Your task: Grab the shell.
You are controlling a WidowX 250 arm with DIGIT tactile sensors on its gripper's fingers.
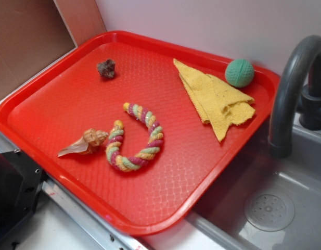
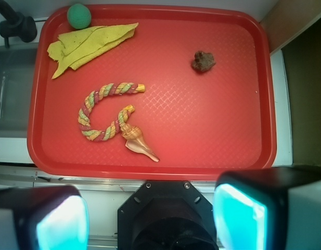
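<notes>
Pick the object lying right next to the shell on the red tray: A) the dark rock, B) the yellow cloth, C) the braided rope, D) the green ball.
C: the shell has its rounded end beside one end of the braided rope, seen also from the wrist, while the other three items sit well away across the tray.

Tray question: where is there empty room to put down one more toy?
On the red tray, the widest bare patch lies between the rope and the rock. It is crowded where the shell touches the rope, and around the cloth and ball.
</notes>
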